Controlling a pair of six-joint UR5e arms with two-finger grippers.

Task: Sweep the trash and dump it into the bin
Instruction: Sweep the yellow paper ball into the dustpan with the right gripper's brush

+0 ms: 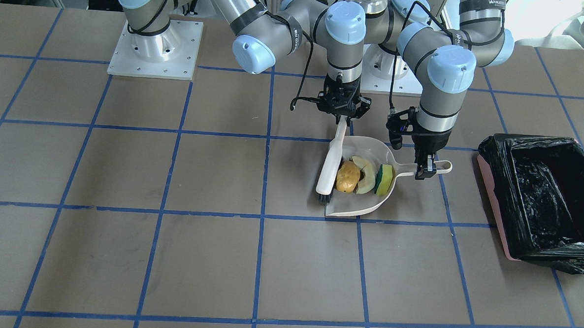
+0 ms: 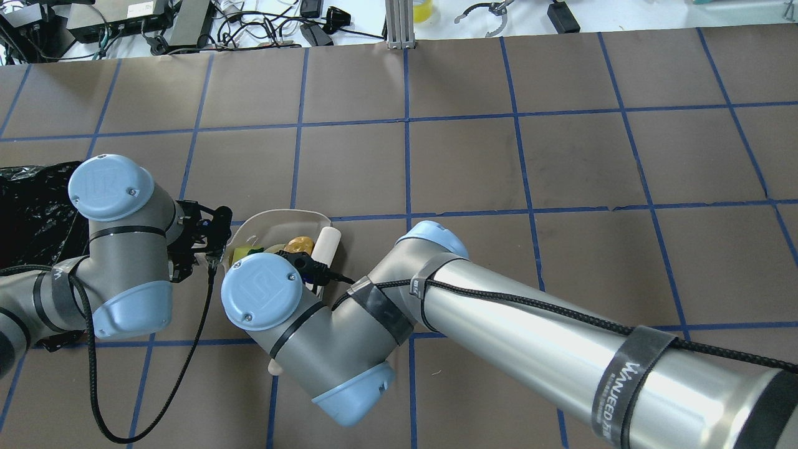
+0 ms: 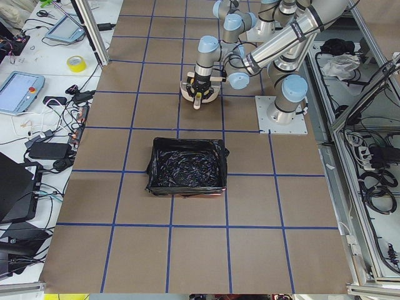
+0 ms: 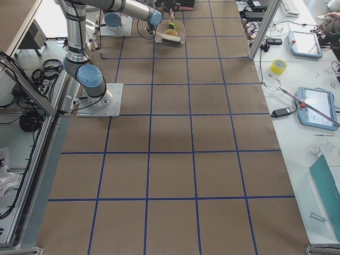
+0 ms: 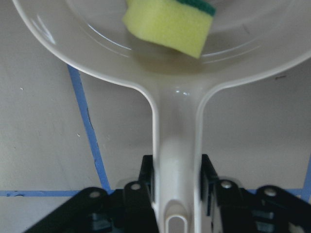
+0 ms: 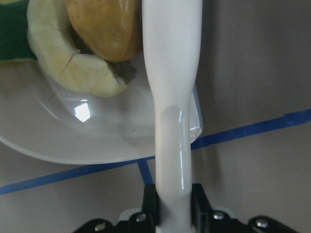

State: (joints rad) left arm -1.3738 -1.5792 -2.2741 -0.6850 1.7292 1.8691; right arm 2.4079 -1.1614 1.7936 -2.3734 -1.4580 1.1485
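The trash lies in a beige dustpan (image 1: 369,202): a golden-brown lump (image 1: 348,176), a pale peel scrap (image 1: 365,176) and a yellow-green sponge piece (image 1: 384,179). My left gripper (image 1: 426,169) is shut on the dustpan's handle (image 5: 177,160), with the sponge (image 5: 170,24) just ahead of it. My right gripper (image 1: 342,116) is shut on a white brush (image 1: 332,161), whose bristles rest at the pan's mouth beside the lump (image 6: 104,26) and the peel (image 6: 73,63). The bin (image 1: 542,194), pink with a black bag, stands on the table apart from the pan, beyond the left gripper.
The brown table is marked with blue tape lines (image 1: 264,182). The right arm's base plate (image 1: 154,49) is at the back. In the overhead view the bin's bag (image 2: 31,212) lies at the left edge, behind my left arm (image 2: 118,249).
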